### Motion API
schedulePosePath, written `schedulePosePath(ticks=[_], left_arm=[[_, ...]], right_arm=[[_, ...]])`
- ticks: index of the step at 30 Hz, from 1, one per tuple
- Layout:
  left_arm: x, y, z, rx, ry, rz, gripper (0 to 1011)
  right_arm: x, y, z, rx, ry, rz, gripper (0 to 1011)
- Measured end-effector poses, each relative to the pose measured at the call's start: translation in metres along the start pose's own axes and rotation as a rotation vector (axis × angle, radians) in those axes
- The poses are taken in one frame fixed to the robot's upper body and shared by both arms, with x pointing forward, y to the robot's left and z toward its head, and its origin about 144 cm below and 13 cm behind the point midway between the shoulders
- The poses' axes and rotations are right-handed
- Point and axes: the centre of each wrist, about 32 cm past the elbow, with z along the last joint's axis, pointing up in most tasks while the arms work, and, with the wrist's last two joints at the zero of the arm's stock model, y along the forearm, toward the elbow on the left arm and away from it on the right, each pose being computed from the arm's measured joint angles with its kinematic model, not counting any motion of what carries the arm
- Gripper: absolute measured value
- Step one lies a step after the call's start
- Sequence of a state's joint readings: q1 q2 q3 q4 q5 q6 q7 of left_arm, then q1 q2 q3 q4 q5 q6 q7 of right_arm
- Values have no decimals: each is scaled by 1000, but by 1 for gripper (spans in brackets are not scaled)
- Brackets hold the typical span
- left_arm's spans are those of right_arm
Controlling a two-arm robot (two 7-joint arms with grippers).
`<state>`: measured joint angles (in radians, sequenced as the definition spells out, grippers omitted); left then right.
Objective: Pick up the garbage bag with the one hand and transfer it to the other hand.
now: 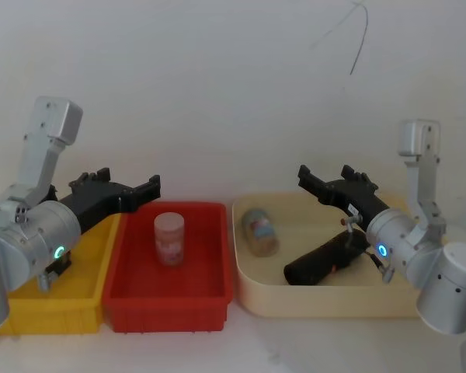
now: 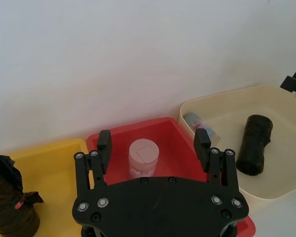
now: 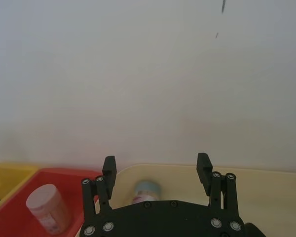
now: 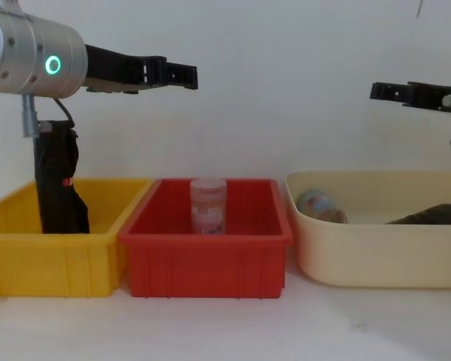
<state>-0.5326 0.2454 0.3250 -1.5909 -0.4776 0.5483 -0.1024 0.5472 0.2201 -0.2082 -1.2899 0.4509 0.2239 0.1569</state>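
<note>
Already picked up and let go, garbage bag (image 1: 325,261) lying flat on the floor of the cream tub (image 1: 326,305) at 3 o'clock on the desk (image 1: 256,346). Black roll with a thin red band round it, one end aimed at 8 o'clock, the other at 2 o'clock. Touching no claw.

Left claw (image 1: 128,180) at 9 o'clock, high in the air over the line where the yellow bin (image 1: 54,307) meets the red bin (image 1: 171,299). Fingers spread wide, holding nothing. Green ring glowing on its arm.

Right claw (image 1: 326,175) at 2 o'clock, high in the air over the back of the cream tub, well above the garbage bag. Fingers spread wide too, holding nothing. Blue ring glowing on its arm.

Pink jar (image 1: 169,238) standing up in the middle of the red bin at 12 o'clock. Small tin (image 1: 260,231) on its side in the cream tub, at 10 o'clock from the garbage bag, not touching it. Bent black roll (image 4: 59,180) with a small red tag standing up in the yellow bin at 9 o'clock.
</note>
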Motion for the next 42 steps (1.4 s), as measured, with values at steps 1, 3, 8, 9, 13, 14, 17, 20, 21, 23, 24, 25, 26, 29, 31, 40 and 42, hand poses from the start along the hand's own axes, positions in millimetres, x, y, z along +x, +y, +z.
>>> schedulePosePath(ticks=[1, 3, 8, 9, 13, 14, 17, 20, 21, 23, 24, 25, 26, 29, 31, 40, 42], left_arm=[[0, 0, 0, 0, 0, 0, 1002], [0, 0, 0, 0, 0, 0, 1002], [0, 0, 0, 0, 0, 0, 1001], [0, 0, 0, 0, 0, 0, 1002], [0, 0, 0, 0, 0, 0, 1001], [0, 0, 0, 0, 0, 0, 1002], [0, 0, 0, 0, 0, 0, 1001], [0, 0, 0, 0, 0, 0, 1001], [0, 0, 0, 0, 0, 0, 1001], [0, 0, 0, 0, 0, 0, 1001], [0, 0, 0, 0, 0, 0, 1001], [0, 0, 0, 0, 0, 0, 1001], [0, 0, 0, 0, 0, 0, 1002], [0, 0, 0, 0, 0, 0, 1001], [0, 0, 0, 0, 0, 0, 1001], [0, 0, 0, 0, 0, 0, 1001], [0, 0, 0, 0, 0, 0, 1001]], right_arm=[[0, -1, -1, 2, -2, 4, 1000], [1, -3, -3, 8, -9, 18, 1000], [0, -8, -5, 19, -28, 61, 1001], [-1, -9, -6, 22, -35, 79, 1001], [-2, -13, -8, 25, -53, 125, 1000], [-3, -14, -8, 26, -56, 133, 1000], [-6, -16, -9, 30, -73, 177, 1000], [-9, -18, -10, 32, -90, 219, 1001], [-9, -19, -10, 32, -94, 232, 1001], [-12, -20, -10, 33, -107, 265, 1000], [-13, -21, -11, 33, -111, 277, 1000], [-14, -21, -11, 34, -115, 291, 1001], [-16, -22, -11, 34, -123, 313, 1001], [-21, -24, -12, 36, -139, 361, 1001], [-24, -25, -12, 36, -148, 387, 1001], [-43, -29, -14, 32, -194, 536, 1001], [-48, -30, -15, 30, -205, 572, 1001]])
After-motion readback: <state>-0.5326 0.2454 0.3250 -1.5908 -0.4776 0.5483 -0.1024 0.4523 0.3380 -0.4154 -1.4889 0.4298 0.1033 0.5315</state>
